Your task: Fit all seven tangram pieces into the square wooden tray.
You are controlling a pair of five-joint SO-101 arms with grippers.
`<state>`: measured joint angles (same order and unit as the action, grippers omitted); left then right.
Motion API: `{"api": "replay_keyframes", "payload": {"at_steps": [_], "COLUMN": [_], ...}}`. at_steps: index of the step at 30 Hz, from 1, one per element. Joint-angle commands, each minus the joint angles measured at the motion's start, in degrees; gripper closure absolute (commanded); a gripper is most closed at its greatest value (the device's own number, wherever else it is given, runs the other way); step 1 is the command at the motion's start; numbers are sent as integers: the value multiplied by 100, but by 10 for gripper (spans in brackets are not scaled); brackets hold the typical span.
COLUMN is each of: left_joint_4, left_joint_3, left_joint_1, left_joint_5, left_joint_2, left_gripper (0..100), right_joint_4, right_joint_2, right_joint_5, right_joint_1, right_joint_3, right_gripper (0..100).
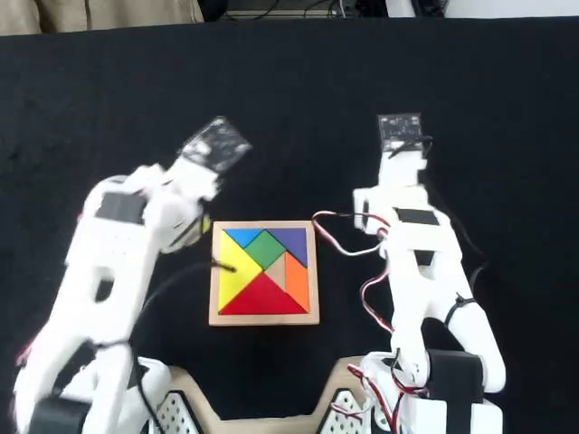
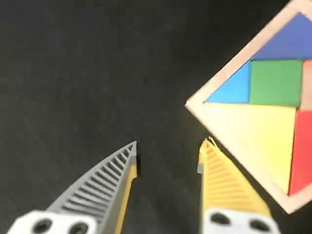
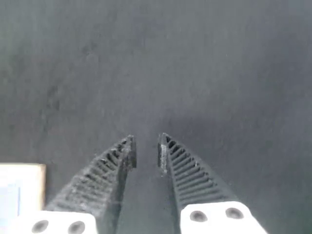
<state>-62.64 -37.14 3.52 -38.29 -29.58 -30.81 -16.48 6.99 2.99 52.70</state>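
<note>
The square wooden tray [image 1: 312, 271] lies at the table's middle. It holds a blue triangle [image 1: 241, 237], a green square [image 1: 265, 248], a purple triangle [image 1: 291, 242], a yellow triangle [image 1: 232, 278], a red triangle [image 1: 263, 297], an orange parallelogram [image 1: 297, 278] and a small tan triangle [image 1: 274, 268]. My left gripper [image 2: 170, 146] is open and empty over the black cloth, just beside the tray's rim [image 2: 219, 83] near the yellow triangle [image 2: 253, 131]. My right gripper [image 3: 146, 141] is open by a narrow gap, with nothing in it, above bare cloth. A tray corner [image 3: 22, 178] shows beside it.
The left arm [image 1: 118, 253] leans in from the tray's left, and the right arm [image 1: 412, 244] stands to its right with red and white cables looping toward the tray. Black cloth covers the table. The arm bases stand at the near edge.
</note>
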Motion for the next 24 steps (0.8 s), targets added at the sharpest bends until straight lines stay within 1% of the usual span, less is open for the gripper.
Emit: {"api": "replay_keyframes", "payload": {"at_steps": [1, 3, 5, 7, 8, 11, 14, 17, 20, 24], "left_joint_4": [281, 396, 246, 88, 35, 123, 431, 782, 879, 879], "left_joint_3": [-1684, -2185, -2369, -2440, -2492, -2862, -3363, -3705, -3705, -3714], "left_joint_1": [-418, -593, -892, -1279, -1455, -1798, -2026, -2299, -2642, -2703], "left_joint_5": [448, 932, 1503, 2110, 2418, 3086, 3473, 3552, 3543, 3543], "left_joint_2": [-1319, -1749, -2101, -2400, -2514, -2752, -2787, -2787, -2787, -2787], "left_gripper": [791, 791, 791, 791, 791, 791, 802, 888, 972, 964], "right_joint_4": [-1275, -2303, -3288, -4009, -4185, -4457, -4633, -4633, -4501, -4563], "right_joint_2": [-57, -57, -66, -66, -66, -66, -75, -75, -75, -66], "right_joint_5": [97, 431, 862, 1213, 1336, 1486, 1451, 1424, 1301, 1380], "right_joint_1": [-571, -888, -1336, -1855, -2101, -2822, -3516, -4123, -4378, -4563], "right_joint_3": [-585, -901, -1226, -1376, -1385, -1332, -1174, -866, -716, -673], "right_gripper": [990, 979, 988, 987, 987, 987, 987, 987, 987, 987]}}
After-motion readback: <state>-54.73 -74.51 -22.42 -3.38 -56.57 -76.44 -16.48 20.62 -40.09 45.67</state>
